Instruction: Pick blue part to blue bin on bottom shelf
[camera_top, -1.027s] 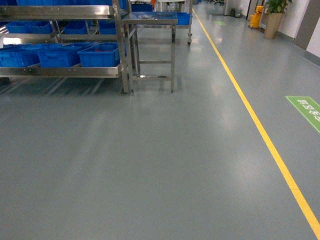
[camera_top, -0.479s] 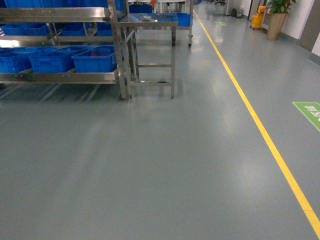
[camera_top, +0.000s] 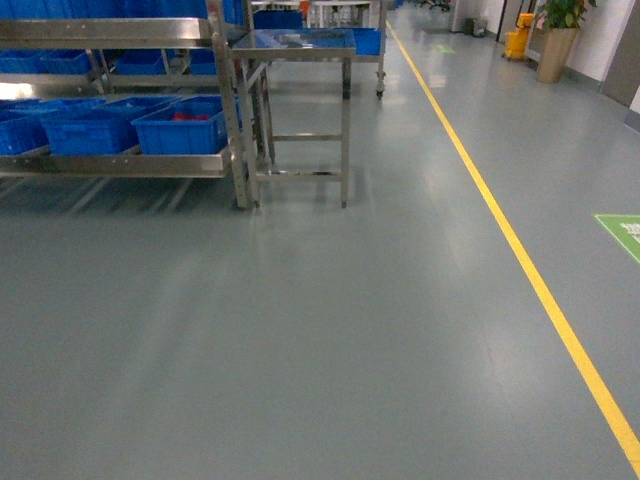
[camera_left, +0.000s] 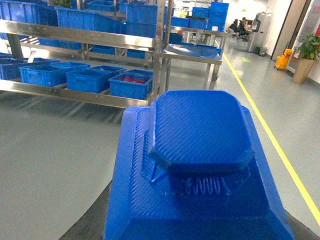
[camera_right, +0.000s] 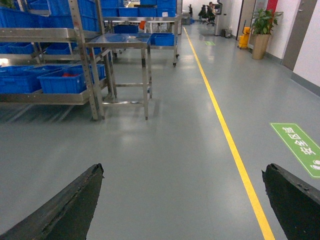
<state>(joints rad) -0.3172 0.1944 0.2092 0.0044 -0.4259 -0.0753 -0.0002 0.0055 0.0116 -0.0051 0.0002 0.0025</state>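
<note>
The blue part (camera_left: 200, 150), a ribbed bright-blue block with a raised rounded top, fills the left wrist view. My left gripper (camera_left: 195, 231) is shut on it; only the dark fingers show at its lower left and lower right. The bottom shelf (camera_top: 120, 165) of the steel rack stands far off at the upper left, carrying a row of blue bins (camera_top: 180, 128). The same shelf (camera_left: 75, 95) and bins (camera_left: 130, 85) lie beyond the part. My right gripper (camera_right: 183, 170) is open over bare floor. Neither gripper shows in the head view.
A steel table (camera_top: 298, 45) stands right of the rack's end post (camera_top: 228, 110). The nearest bin holds red pieces (camera_top: 190, 116). A yellow floor line (camera_top: 520, 260) runs along the right, with a green floor sign (camera_top: 625, 232) beyond it. Grey floor lies between me and the rack.
In the head view the rack and table have slid lower and slightly left, and the green sign has moved right and down: the base has rolled forward across the floor.
</note>
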